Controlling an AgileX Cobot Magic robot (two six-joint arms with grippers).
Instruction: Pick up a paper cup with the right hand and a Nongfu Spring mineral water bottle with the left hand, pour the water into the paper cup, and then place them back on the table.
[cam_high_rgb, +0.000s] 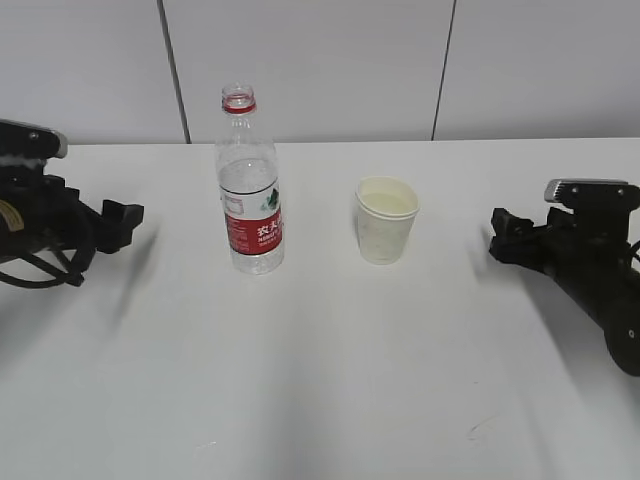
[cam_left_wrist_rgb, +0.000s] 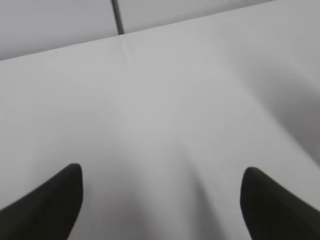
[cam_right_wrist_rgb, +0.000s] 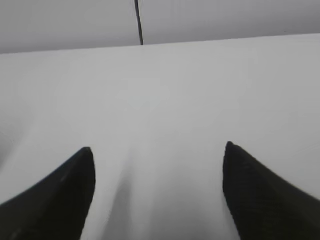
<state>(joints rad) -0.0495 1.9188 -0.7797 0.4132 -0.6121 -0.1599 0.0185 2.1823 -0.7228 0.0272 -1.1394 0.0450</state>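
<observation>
The Nongfu Spring bottle (cam_high_rgb: 249, 190) stands upright and uncapped on the white table (cam_high_rgb: 320, 380), left of centre, with water in its lower part. The paper cup (cam_high_rgb: 386, 220) stands upright to its right and holds some liquid. My left gripper (cam_high_rgb: 125, 222) is at the far left, apart from the bottle. In the left wrist view it (cam_left_wrist_rgb: 161, 175) is open and empty over bare table. My right gripper (cam_high_rgb: 500, 235) is at the far right, apart from the cup. In the right wrist view it (cam_right_wrist_rgb: 158, 155) is open and empty. Neither wrist view shows the bottle or cup.
A grey panelled wall (cam_high_rgb: 320, 60) with dark vertical seams rises behind the table's far edge. A small dark scuff (cam_high_rgb: 480, 430) marks the table near the front right.
</observation>
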